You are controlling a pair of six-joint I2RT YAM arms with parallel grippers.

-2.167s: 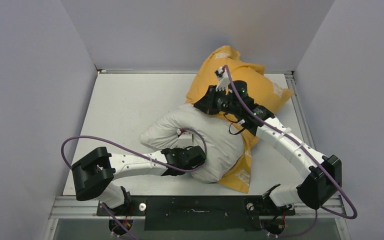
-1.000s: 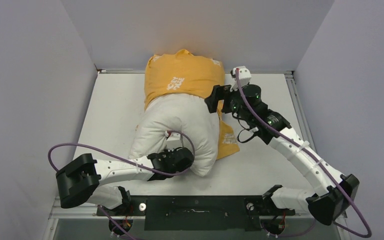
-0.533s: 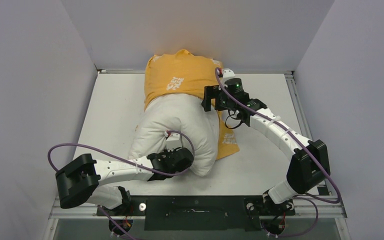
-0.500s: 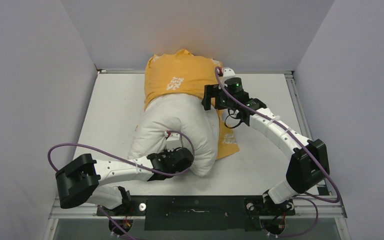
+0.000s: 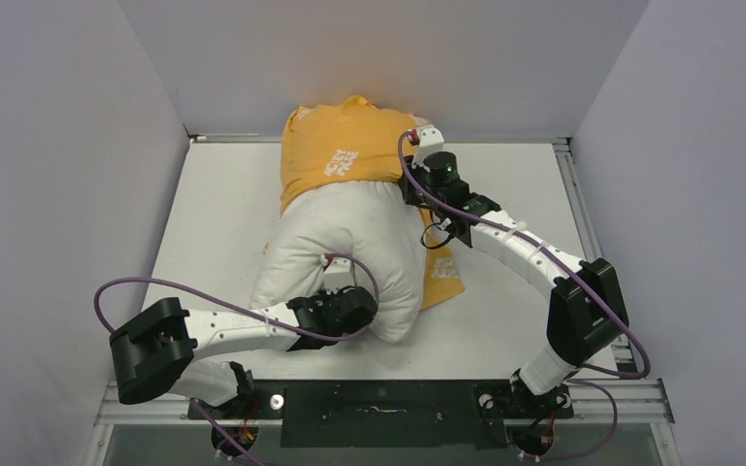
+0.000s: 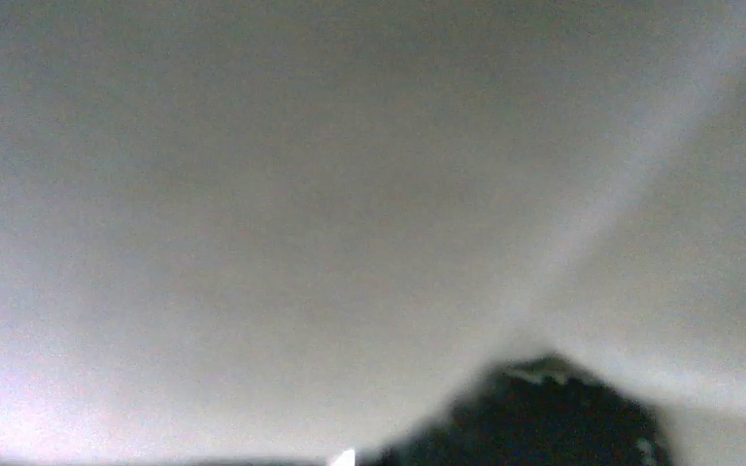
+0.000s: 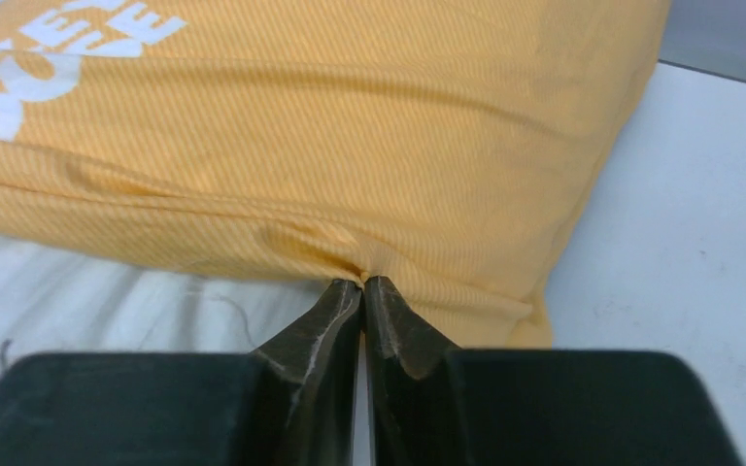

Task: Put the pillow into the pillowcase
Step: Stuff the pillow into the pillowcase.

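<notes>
The off-white pillow point(image 5: 350, 243) lies lengthwise mid-table, its far end inside the orange-yellow pillowcase point(image 5: 350, 146) with white lettering, which bunches against the back wall. My left gripper point(image 5: 353, 309) is sunk into the pillow's near end and shut on its fabric. In the left wrist view grey pillow cloth point(image 6: 301, 194) fills the picture, creasing toward a dark fingertip point(image 6: 544, 417). My right gripper point(image 5: 411, 186) is at the case's open edge on the right. In the right wrist view its jaws point(image 7: 362, 282) are pinched shut on the orange hem point(image 7: 350, 126), with white pillow point(image 7: 107, 311) just below.
A loose orange flap point(image 5: 444, 272) of the case lies flat on the white table point(image 5: 223, 204) to the pillow's right. Grey walls close in the left, back and right. Purple cables point(image 5: 126, 291) loop off both arms. Bare table point(image 7: 680, 214) shows right of the case.
My right gripper moved left onto the pillowcase's open edge and closed on the hem. The pillow, the case and my left arm have stayed put over the last second.
</notes>
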